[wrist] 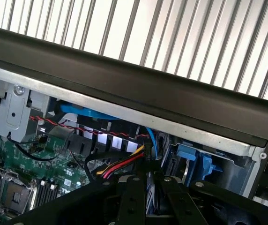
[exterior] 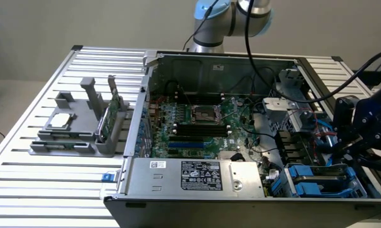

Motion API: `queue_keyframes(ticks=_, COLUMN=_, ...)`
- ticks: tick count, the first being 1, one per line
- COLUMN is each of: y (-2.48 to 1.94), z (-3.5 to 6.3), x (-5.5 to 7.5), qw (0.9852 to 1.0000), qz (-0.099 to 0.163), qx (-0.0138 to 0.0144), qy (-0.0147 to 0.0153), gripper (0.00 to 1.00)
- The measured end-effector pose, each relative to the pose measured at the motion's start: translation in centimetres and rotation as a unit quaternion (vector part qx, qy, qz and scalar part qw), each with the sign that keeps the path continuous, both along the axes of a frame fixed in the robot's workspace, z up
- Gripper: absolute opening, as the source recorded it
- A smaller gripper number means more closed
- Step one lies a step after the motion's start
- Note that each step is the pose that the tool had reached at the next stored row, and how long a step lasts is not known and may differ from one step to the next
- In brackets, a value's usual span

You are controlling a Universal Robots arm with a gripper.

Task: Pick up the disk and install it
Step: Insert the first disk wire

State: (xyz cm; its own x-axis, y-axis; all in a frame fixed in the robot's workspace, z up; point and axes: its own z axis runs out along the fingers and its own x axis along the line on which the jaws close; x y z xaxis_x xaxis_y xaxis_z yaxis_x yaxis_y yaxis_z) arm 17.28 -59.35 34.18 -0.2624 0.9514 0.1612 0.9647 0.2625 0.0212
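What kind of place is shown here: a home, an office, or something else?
Probably a robotics lab or test bench for computer assembly: a robot arm rises beyond an open computer case on a slatted metal table, with a grey parts holder beside it.

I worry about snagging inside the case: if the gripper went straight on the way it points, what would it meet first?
Most likely the drive bay area below the red, yellow and black cable bundle at the fingertips, with the blue drive carrier off to the side; depth is unclear.
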Motion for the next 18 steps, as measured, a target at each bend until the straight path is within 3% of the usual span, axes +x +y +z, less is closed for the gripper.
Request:
queue_keyframes(ticks=6, y=-0.08, z=0.03, x=-0.48, qw=1.0, qz=-0.001, qx=-0.0001, qy=0.0019, gripper=0.16)
queue_keyframes(ticks=12, y=-0.07, z=0.02, x=-0.61, qw=0.9999, qz=-0.004, qx=-0.0005, qy=0.0092, gripper=0.16)
queue_keyframes(ticks=16, y=-0.07, z=0.02, x=-0.68, qw=0.9999, qz=-0.006, qx=-0.0037, qy=0.0154, gripper=0.16)
queue_keyframes(ticks=18, y=-0.07, z=0.04, x=-0.7, qw=0.9998, qz=-0.007, qx=-0.0073, qy=0.0181, gripper=0.16)
